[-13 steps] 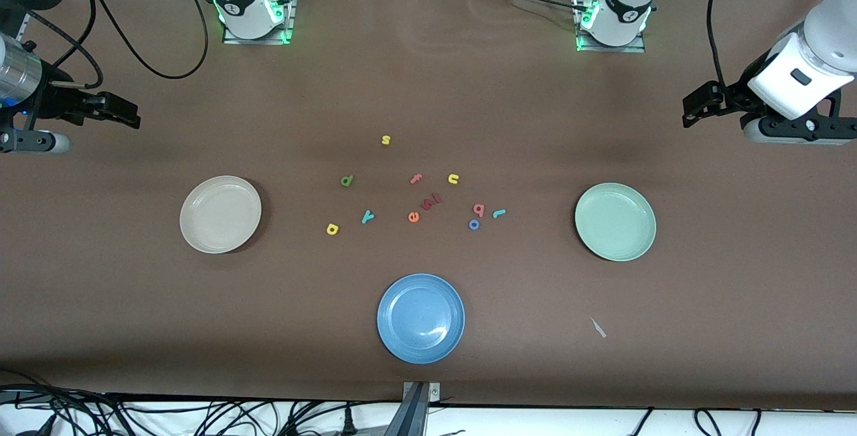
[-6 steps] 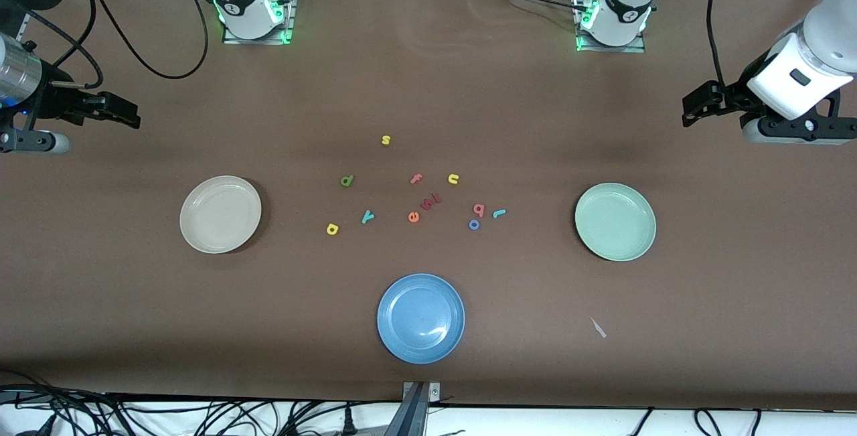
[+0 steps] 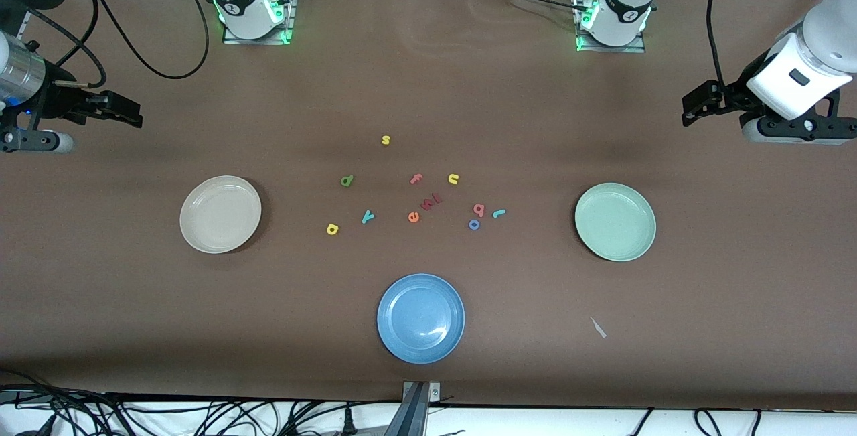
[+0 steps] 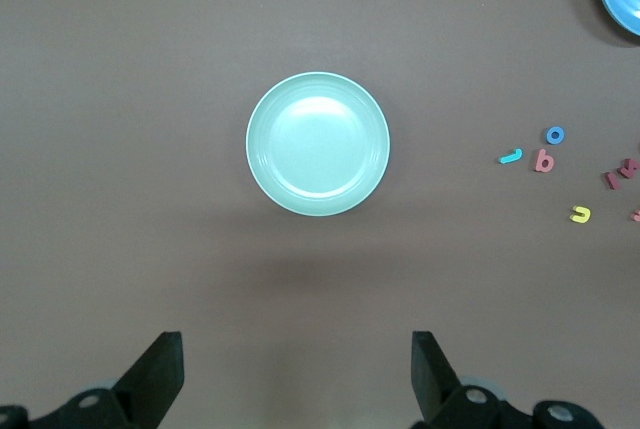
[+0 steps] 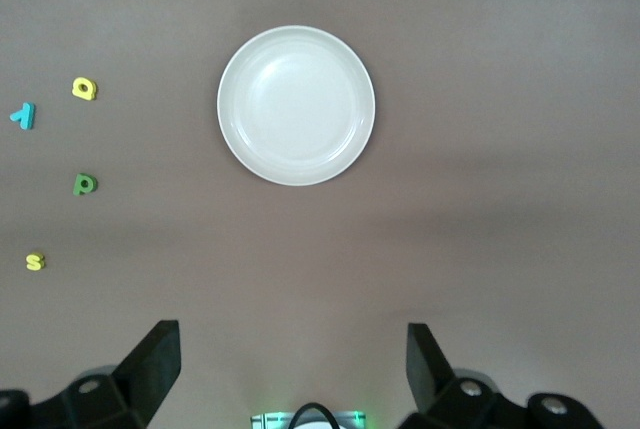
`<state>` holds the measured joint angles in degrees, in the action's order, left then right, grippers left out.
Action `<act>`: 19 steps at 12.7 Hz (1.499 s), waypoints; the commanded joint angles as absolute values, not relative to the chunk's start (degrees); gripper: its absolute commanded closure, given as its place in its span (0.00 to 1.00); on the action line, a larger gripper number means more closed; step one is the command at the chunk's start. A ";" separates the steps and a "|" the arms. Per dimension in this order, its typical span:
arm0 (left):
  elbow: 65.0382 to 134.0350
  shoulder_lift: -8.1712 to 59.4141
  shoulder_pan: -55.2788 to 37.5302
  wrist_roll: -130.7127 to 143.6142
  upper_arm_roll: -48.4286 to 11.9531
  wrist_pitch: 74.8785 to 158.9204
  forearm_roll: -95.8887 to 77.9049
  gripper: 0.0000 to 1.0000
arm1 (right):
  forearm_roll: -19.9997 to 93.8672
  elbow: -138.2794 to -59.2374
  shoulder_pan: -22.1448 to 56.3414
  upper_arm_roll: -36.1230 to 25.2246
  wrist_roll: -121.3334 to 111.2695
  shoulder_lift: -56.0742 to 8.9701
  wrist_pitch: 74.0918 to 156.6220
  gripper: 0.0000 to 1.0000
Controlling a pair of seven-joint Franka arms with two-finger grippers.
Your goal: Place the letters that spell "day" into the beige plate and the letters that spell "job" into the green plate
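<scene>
Black, spread-apart fingers are showing on both grippers, neither holding anything. Left gripper [image 3: 689,111] is hovering at the front view's right edge, above the green plate [image 3: 615,222]; right gripper [image 3: 130,114] is hovering at the left edge, above the beige plate [image 3: 220,213]. Three plates are lying on the table: beige, green and one blue plate [image 3: 420,317] at lower centre. Six task letters are sitting mid-frame between the plates: "d" [image 3: 346,181], "a" [image 3: 332,228], "y" [image 3: 367,216], "j" [image 3: 499,213], "o" [image 3: 474,224], "b" [image 3: 479,209].

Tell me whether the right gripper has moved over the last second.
Barely: the right gripper has crept slightly toward the table's middle, judged against the fixed beige plate; its fingers stay open.
</scene>
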<state>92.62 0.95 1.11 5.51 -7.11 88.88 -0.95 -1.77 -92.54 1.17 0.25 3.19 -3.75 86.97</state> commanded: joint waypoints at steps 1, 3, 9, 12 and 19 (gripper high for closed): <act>90.97 1.49 1.23 4.92 -7.21 87.36 -0.88 0.00 | -1.85 -92.99 0.79 0.44 2.29 -3.52 86.13 0.00; 90.97 1.49 1.76 4.92 -7.21 87.19 -0.88 0.00 | -1.76 -92.99 0.79 0.44 2.98 -3.52 86.13 0.00; 90.97 1.67 -0.17 4.83 -7.29 87.28 -4.12 0.00 | -1.41 -93.25 0.97 0.61 3.25 -4.31 86.84 0.00; 90.97 2.11 -2.54 4.75 -7.29 87.27 -4.04 0.00 | -0.88 -93.51 1.49 0.62 3.34 -4.39 86.92 0.00; 89.40 10.79 -14.66 4.83 -7.29 88.85 -4.57 0.00 | 1.41 -95.27 6.75 1.05 14.82 -5.80 90.96 0.00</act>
<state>92.60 6.32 -12.35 5.52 -7.86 88.83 -3.02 0.72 -93.79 4.27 0.93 10.05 -6.05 89.06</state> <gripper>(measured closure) 0.000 0.000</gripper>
